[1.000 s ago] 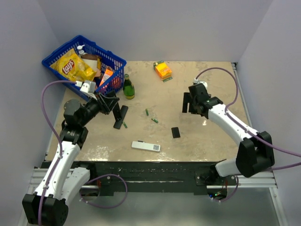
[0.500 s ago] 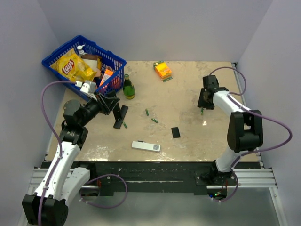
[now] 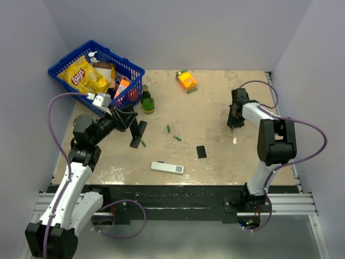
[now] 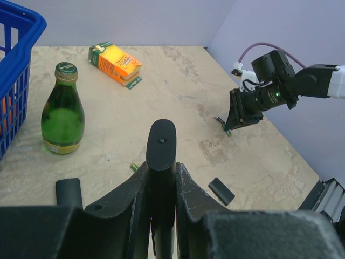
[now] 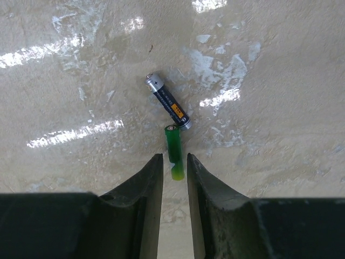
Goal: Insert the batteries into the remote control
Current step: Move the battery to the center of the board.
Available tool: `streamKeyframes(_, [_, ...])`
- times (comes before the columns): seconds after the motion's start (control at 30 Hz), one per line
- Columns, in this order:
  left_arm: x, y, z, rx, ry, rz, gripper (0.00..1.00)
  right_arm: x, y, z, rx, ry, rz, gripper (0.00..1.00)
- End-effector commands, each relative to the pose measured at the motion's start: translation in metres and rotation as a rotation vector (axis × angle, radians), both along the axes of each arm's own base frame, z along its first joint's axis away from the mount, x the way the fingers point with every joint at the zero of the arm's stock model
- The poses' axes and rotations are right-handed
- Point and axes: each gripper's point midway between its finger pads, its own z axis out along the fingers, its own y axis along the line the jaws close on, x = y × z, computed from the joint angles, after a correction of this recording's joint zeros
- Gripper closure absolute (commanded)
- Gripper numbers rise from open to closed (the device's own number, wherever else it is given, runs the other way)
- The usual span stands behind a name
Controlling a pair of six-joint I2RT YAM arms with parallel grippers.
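Two arms shared the work of loading the remote control (image 4: 160,141): the left gripper (image 4: 160,175) had its fingers pressed tight on the slim black bar, holding it on the table's left side near the green bottle (image 4: 63,110), while the right gripper (image 5: 173,164) reached down at the far right of the table over a green battery (image 5: 173,144). Its fingers (image 5: 144,186) stood narrowly apart on either side of the battery's near end; whether they already pinched it could not be told. A dark battery (image 5: 168,102) lay touching the green one's far tip. Other loose green batteries (image 3: 168,128) and a small black cover (image 3: 201,151) lay mid-table. The step in hand looked to be the pickup of a battery, with loading not yet begun. The next move would call for a firm pinch, a clean lift clear of the dark cell, and a carry across to the remote's open compartment.
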Motion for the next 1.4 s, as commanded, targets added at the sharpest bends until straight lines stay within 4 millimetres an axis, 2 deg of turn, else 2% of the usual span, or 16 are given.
streamKeyframes(0.0, [-0.002, -0.003, 0.016, -0.002, -0.059, -0.016, 1.0, 0.016, 0.001, 0.01, 0.008, -0.048, 0.018, 0.72])
streamKeyframes(0.43, [-0.001, -0.004, 0.014, -0.002, -0.053, -0.024, 1.0, 0.014, 0.004, 0.001, 0.025, -0.026, 0.031, 0.74])
streamKeyframes(0.73, [-0.001, -0.005, 0.014, -0.002, -0.053, -0.027, 1.0, 0.01, 0.011, -0.002, 0.054, -0.011, 0.072, 0.87])
streamKeyframes(0.93, [-0.002, -0.005, 0.014, -0.002, -0.055, -0.028, 1.0, -0.002, 0.034, 0.004, 0.095, -0.004, 0.148, 0.91])
streamKeyframes(1.07, [-0.002, -0.005, 0.014, -0.004, -0.056, -0.028, 1.0, -0.019, 0.058, 0.004, 0.072, 0.03, 0.223, 0.91])
streamKeyframes(1.37, [-0.002, -0.006, 0.014, -0.005, -0.055, -0.03, 1.0, -0.051, 0.077, -0.007, 0.035, 0.115, 0.314, 0.87])
